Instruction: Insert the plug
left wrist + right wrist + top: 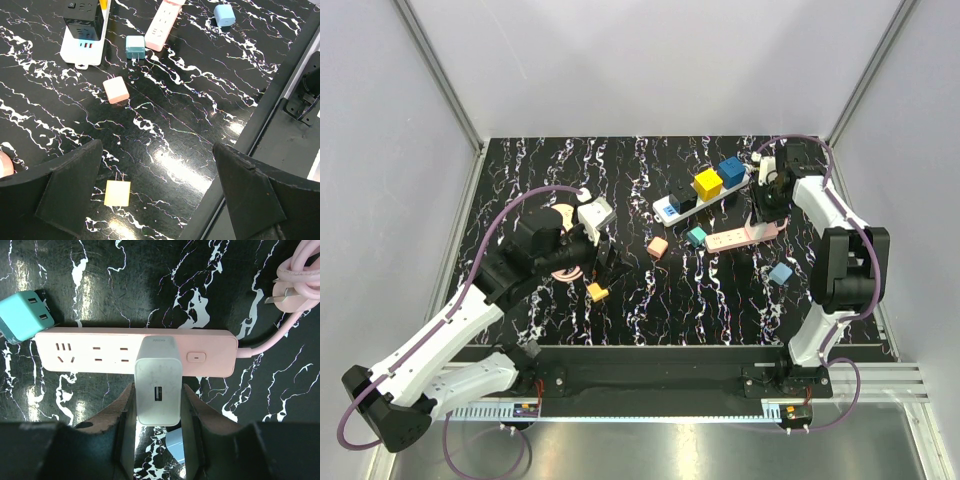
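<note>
Tabletop (720, 300) black, white-veined, grey walls (650, 60), right end effector (157, 395) clamping plug (156, 367), left end effector (157, 160) wide.

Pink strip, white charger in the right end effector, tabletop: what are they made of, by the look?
Pink strip: likely moulded plastic with a satin finish, going by the even colour, rounded edges and soft glare. White charger: likely plastic, with a smooth shell and faint sheen. Tabletop: glossy black marble-look surface with white veins and bright reflections. Stone or printed laminate, cannot tell.
</note>
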You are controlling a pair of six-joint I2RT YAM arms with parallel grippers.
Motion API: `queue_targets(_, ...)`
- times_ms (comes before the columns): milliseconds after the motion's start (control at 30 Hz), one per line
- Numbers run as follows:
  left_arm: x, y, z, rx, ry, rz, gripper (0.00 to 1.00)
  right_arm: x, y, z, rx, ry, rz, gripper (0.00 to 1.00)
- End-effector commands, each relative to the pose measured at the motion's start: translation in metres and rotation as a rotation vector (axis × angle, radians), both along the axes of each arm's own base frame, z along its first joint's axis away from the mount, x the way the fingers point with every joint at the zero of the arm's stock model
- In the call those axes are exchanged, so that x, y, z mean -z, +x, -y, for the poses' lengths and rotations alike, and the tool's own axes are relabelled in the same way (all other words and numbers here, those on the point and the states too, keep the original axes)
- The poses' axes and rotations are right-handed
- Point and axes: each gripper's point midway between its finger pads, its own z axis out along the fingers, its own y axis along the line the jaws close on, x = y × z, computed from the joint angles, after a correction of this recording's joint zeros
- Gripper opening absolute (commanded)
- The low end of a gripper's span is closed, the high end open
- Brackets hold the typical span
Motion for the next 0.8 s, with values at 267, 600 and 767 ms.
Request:
queue_targets(267, -0.019, 0.001, 0.005, 0.018, -0.046, 0.059, 0.99, 0.062, -0.033, 0.007, -0.014, -0.107, -0.171, 0.0)
queue_targets(600, -0.021, 0.0, 0.002, 0.009, -0.046, 0.07, 0.99, 0.077, -0.042, 0.005, -0.029, -0.142, -0.272, 0.0)
queue_targets(767, -0.019, 0.001, 0.001, 0.005, -0.043, 0.069, 0.99, 0.087, -0.045, 0.001, -0.032, -0.118, -0.276, 0.0)
